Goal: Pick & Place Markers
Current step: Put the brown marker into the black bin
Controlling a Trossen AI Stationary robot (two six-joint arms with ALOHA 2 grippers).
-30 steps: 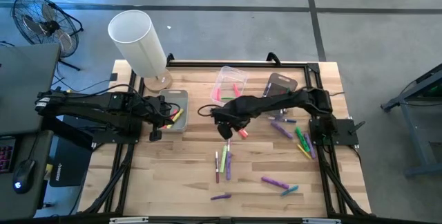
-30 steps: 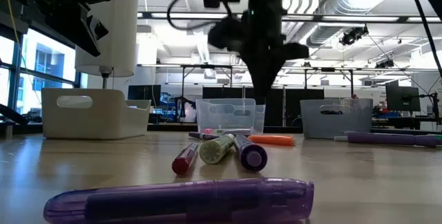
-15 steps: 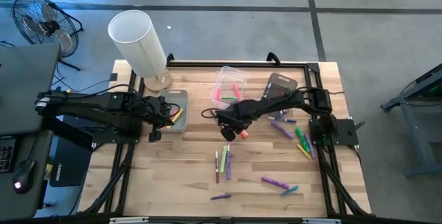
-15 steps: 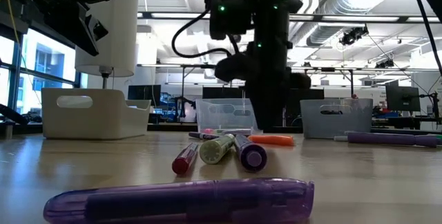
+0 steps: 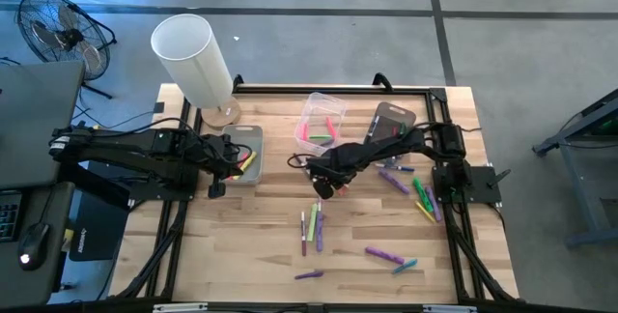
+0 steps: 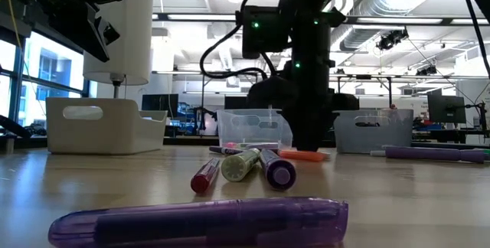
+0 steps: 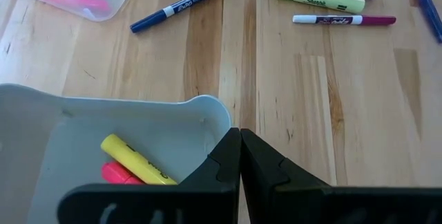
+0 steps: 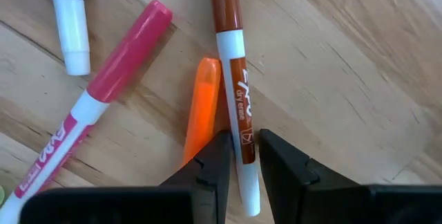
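My right gripper point(image 8: 243, 156) points down at the table's middle point(image 5: 326, 187), closing on a brown-and-white marker point(image 8: 231, 51) that lies on the wood. An orange highlighter point(image 8: 200, 106) lies beside it, touching it, with a pink marker point(image 8: 110, 86) and a blue-and-white one point(image 8: 69, 16) close by. More markers point(image 5: 420, 197) lie loose toward the near edge point(image 5: 311, 228) and by the right arm's base. My left gripper point(image 7: 239, 156) is shut and hangs over the grey bin point(image 5: 248, 154), which holds a yellow marker point(image 7: 135, 158) and a pink one. My right gripper has the marker's white barrel point(image 8: 238, 131) between its two fingers, one on each long side. The fingers come from above, pointing down, and lie across the marker. The marker lies flat on the table, its brown capped end away from the fingers.
A clear bin point(image 5: 322, 120) with pink and green markers and a grey bin point(image 5: 393, 120) stand at the table's far side. A white lamp point(image 5: 193, 57) stands at the far left corner. A purple marker point(image 6: 199, 221) lies close to the low camera.
My right gripper has come down from above the table to the markers at its middle, shifting a little toward the near edge, still pointing down.
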